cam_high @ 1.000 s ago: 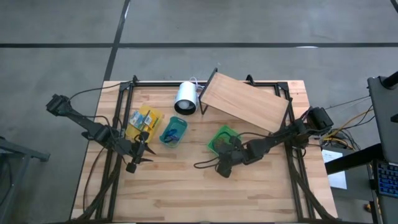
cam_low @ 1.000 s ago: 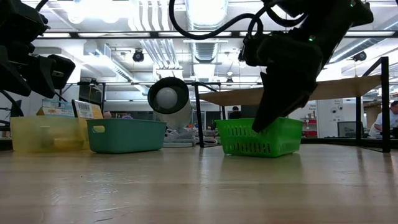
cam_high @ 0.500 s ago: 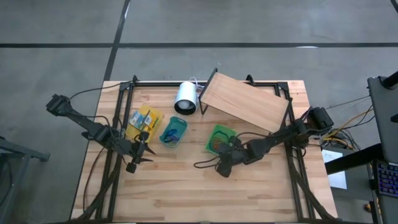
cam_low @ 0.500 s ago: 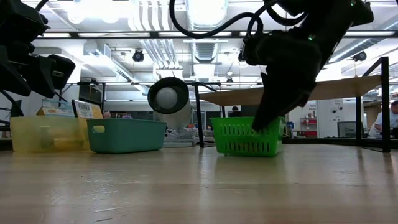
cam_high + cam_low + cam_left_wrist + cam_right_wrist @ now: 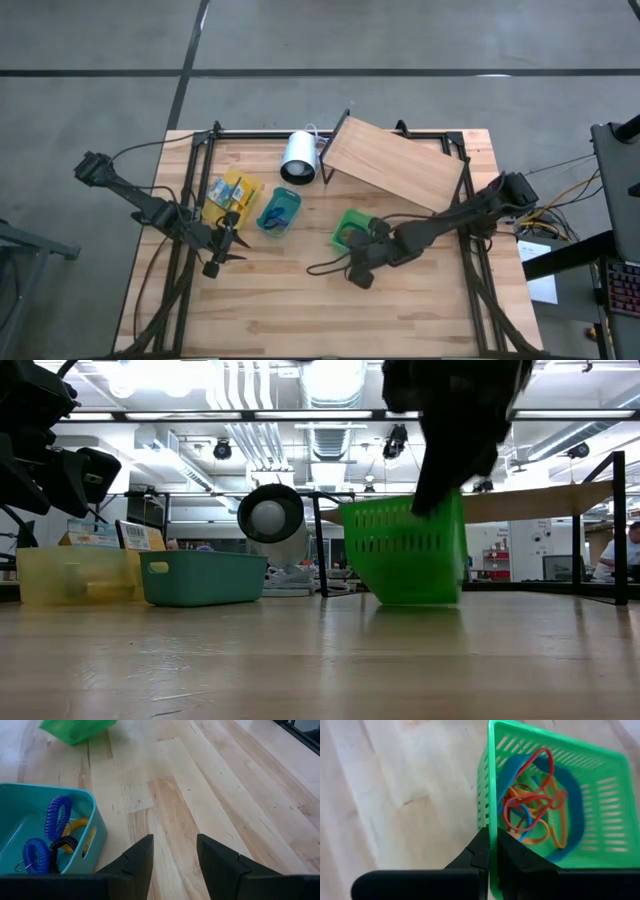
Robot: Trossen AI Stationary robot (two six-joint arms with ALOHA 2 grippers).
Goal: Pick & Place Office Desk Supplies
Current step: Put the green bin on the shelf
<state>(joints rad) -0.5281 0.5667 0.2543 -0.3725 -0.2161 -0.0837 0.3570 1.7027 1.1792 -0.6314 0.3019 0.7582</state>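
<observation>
A green slotted basket (image 5: 350, 228) (image 5: 405, 550) holds red, orange and blue rubber bands (image 5: 535, 805). My right gripper (image 5: 491, 837) (image 5: 366, 240) is shut on its wall. The basket is tilted in the low view, with its rim high. My left gripper (image 5: 172, 845) (image 5: 228, 241) is open above bare table, near a teal bin (image 5: 45, 835) (image 5: 278, 212) holding blue coiled loops (image 5: 59, 812) and small yellow and black items. A yellow bin (image 5: 232, 195) contains yellow boxes. My right gripper pinches the green basket's side wall just below the rim (image 5: 493, 815), with one finger (image 5: 479, 851) outside and the other finger (image 5: 512, 857) inside. The basket is tilted, its rim raised in the low view. I cannot tell whether its underside (image 5: 415, 600) rests on the table.
A white cylinder (image 5: 298, 158) lies at the far side next to a slanted wooden board (image 5: 395, 165) on a black frame. Bare wooden table (image 5: 300, 300) stretches along the near side. A cable (image 5: 325, 265) trails from the right arm.
My right gripper drew the green basket toward the table's left and near edge, then rose, raising and tipping the basket. In the low view the basket slid left, then stands much higher and tilted. The left arm kept still.
</observation>
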